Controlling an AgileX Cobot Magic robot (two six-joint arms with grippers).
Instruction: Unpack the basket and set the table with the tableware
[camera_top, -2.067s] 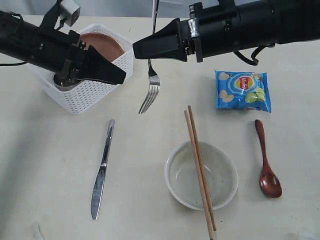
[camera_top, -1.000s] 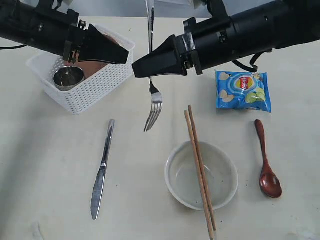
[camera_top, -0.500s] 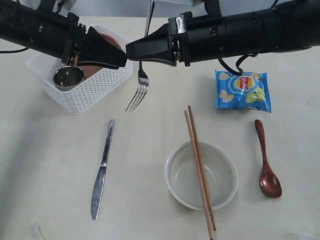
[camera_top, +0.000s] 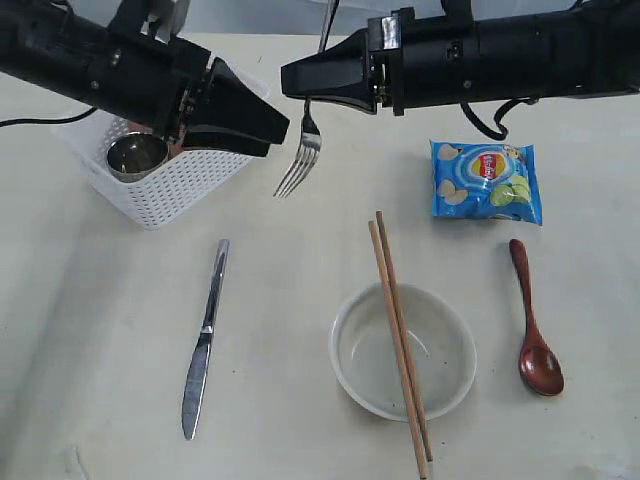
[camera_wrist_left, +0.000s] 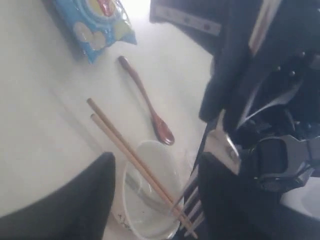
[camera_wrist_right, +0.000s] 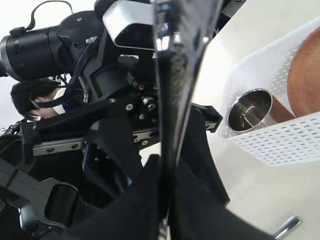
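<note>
My right gripper (camera_top: 288, 82) is shut on the handle of the steel fork (camera_top: 298, 170), which hangs tines down above the table (camera_top: 100, 330). In the right wrist view the fork handle (camera_wrist_right: 172, 75) rises from between the pinched fingers (camera_wrist_right: 150, 205). My left gripper (camera_top: 278, 134) is open over the white basket's (camera_top: 160, 195) right corner, just left of the fork. The basket holds the steel cup (camera_top: 136, 155) and the reddish-brown plate (camera_wrist_right: 306, 80). On the table lie the knife (camera_top: 204, 336), the bowl (camera_top: 440, 372) with chopsticks (camera_top: 398, 325) across it, and the wooden spoon (camera_top: 532, 325).
A blue chips bag (camera_top: 487, 180) lies at the right, above the spoon. Both black arms cross the far part of the table and almost meet by the fork. The left wrist view looks down on the bowl (camera_wrist_left: 150, 210), chopsticks (camera_wrist_left: 125, 145) and spoon (camera_wrist_left: 150, 110).
My right gripper has carried the fork a little to the right and farther back. My left gripper has pushed right, from above the basket to its right corner, beside the fork.
</note>
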